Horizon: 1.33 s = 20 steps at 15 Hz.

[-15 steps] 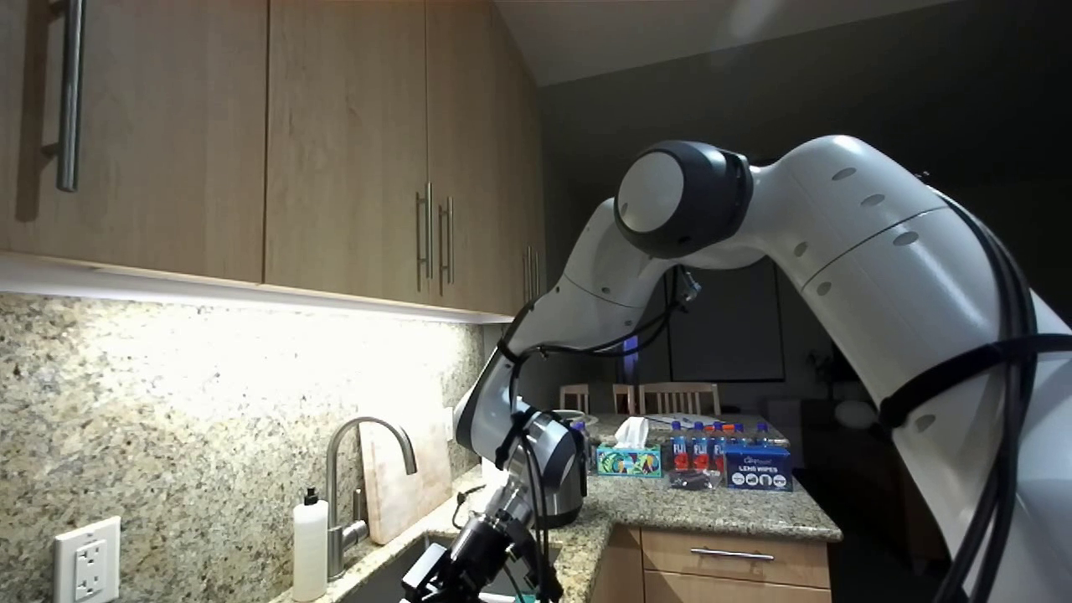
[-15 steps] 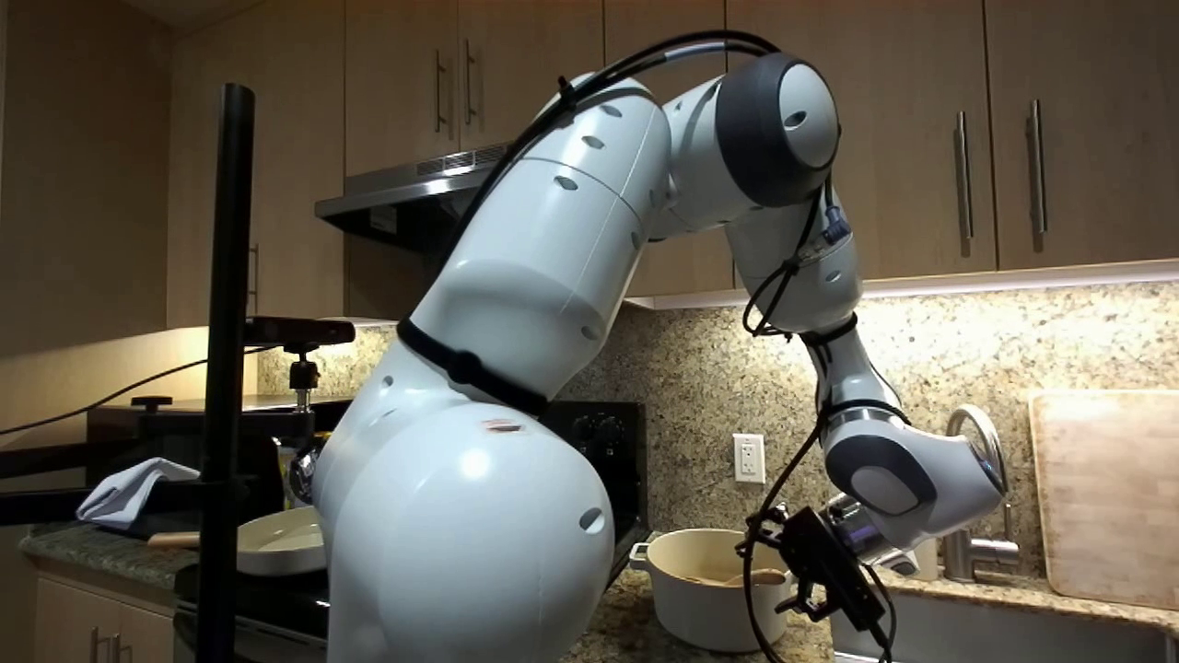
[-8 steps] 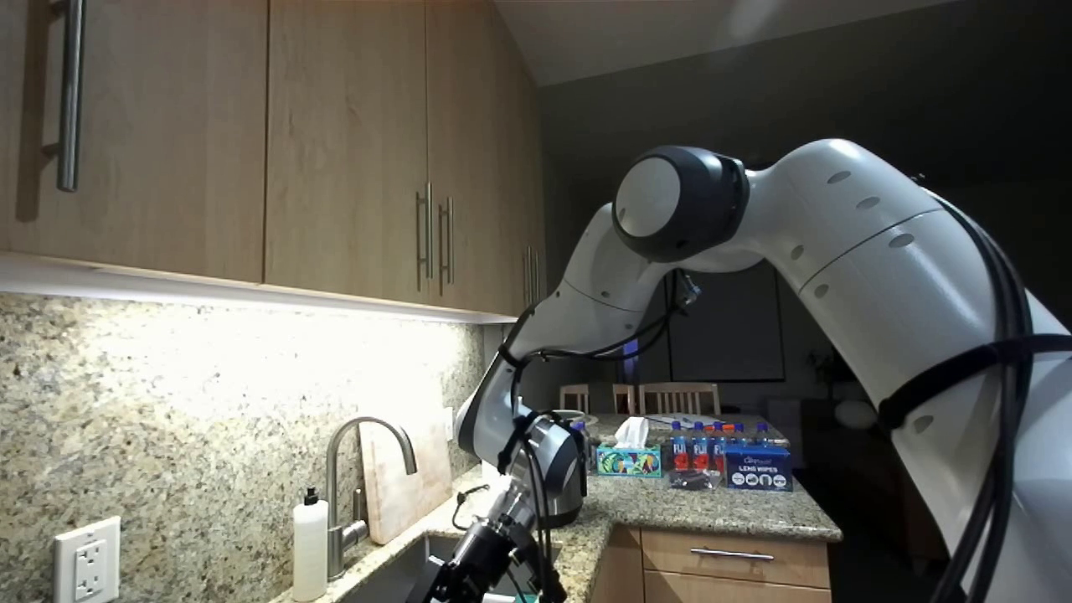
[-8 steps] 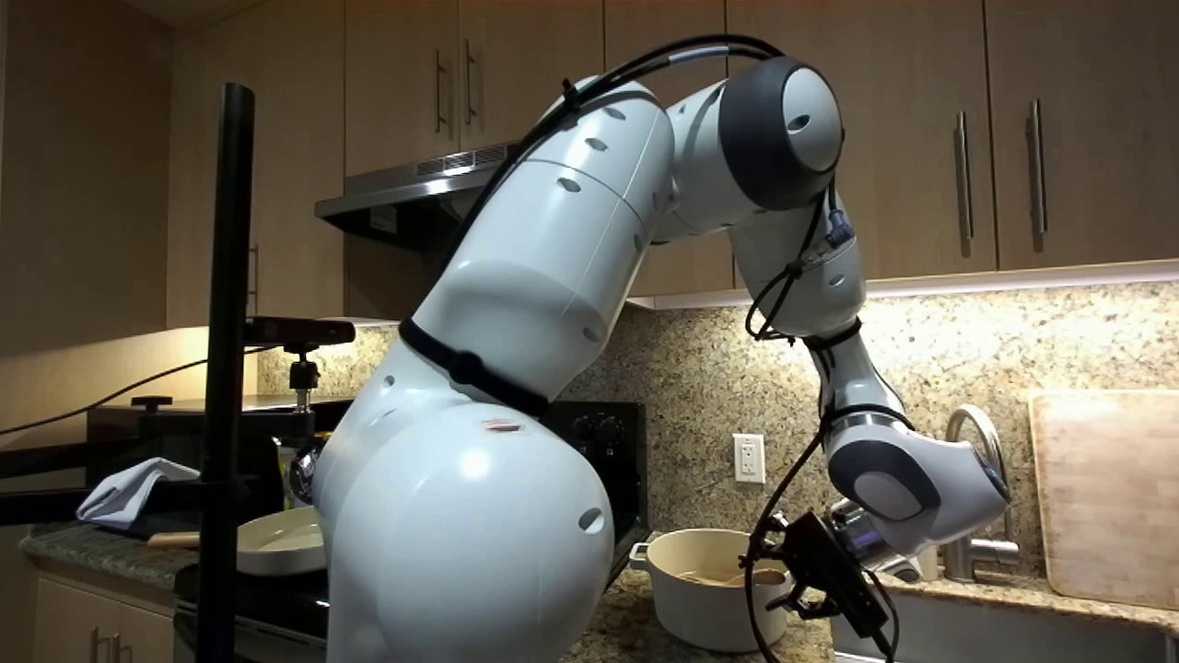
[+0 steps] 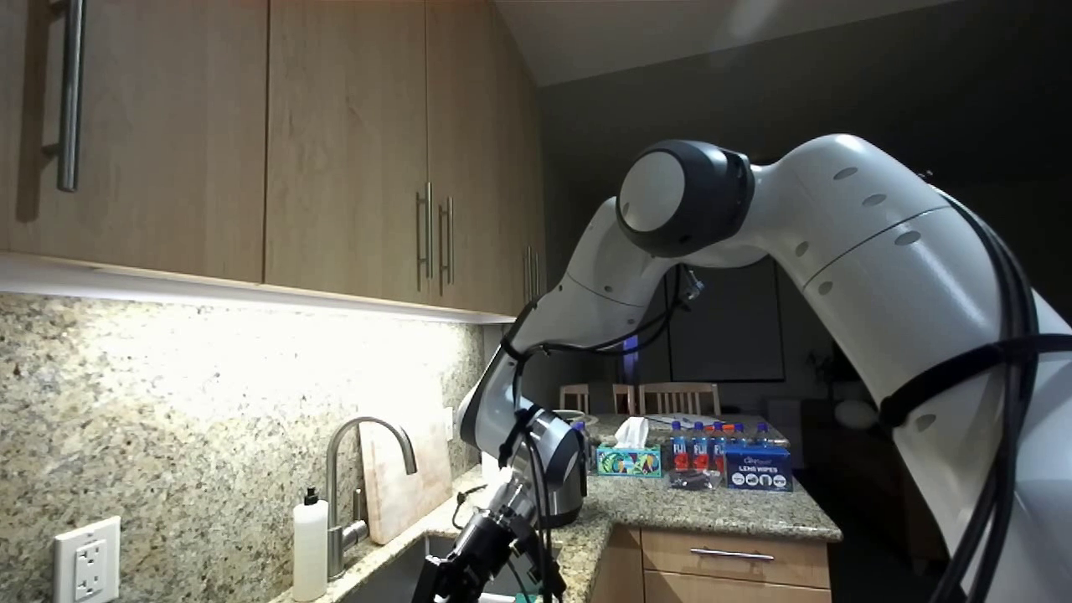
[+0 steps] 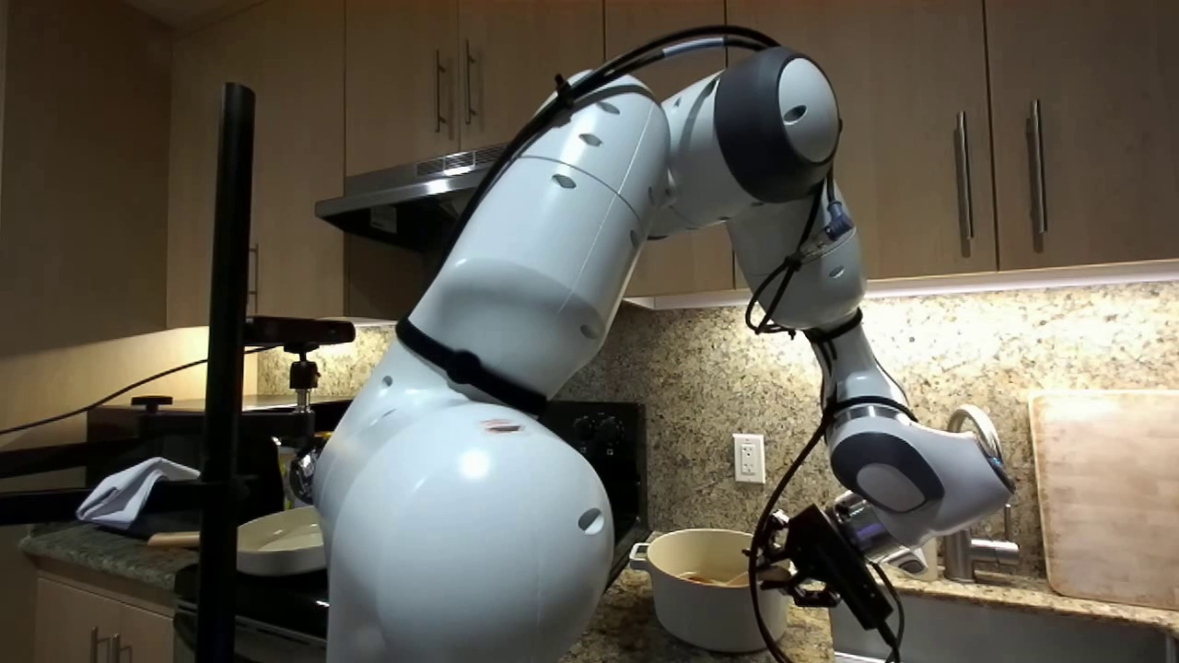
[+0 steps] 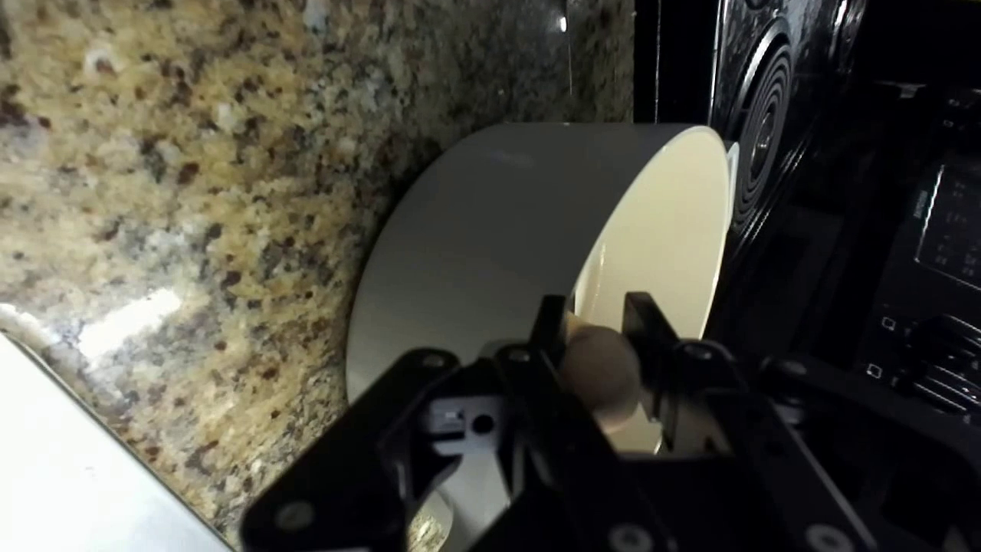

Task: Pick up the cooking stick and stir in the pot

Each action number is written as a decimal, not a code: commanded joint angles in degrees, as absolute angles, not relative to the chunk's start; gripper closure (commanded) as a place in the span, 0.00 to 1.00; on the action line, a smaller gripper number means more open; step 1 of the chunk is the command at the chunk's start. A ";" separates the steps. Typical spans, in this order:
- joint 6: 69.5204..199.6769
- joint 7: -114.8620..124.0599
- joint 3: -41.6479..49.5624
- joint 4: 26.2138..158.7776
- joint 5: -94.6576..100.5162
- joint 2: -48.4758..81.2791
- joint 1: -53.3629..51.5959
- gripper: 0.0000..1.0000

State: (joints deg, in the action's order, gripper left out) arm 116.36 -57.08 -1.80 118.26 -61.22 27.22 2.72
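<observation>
Gripping one wooden stick (image 7: pixel 602 372) between two jaws, the stick slanting into one white pot (image 7: pixel 475 245), pot standing on the speckled bench (image 7: pixel 191 215), one black stove (image 7: pixel 766 146) beside it, farther off one tap (image 5: pixel 337 544), one pump bottle (image 5: pixel 311 548), one cutting board (image 6: pixel 1110 497)

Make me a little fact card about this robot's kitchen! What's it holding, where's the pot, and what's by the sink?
Holding: the gripper is shut on the cooking stick
Other end of the cooking stick: goes down into the pot
Pot: white outside, cream inside, no lid, standing on the speckled counter
What's inside: something brownish, too small to tell
By the sink: faucet, white bottle with a black top, leaning cutting board
Farther back: tissue box, blue-capped bottles
</observation>
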 commanded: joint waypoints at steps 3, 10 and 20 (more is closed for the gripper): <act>117.66 -58.91 -1.58 121.54 -60.53 23.47 2.57 0.94; 122.68 -52.18 -1.38 122.97 -53.95 18.13 -0.38 0.94; 127.31 -29.56 -3.25 119.05 -40.93 16.51 -4.12 0.94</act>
State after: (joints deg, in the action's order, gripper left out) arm 124.00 -37.62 -2.60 119.10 -45.50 17.33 -2.97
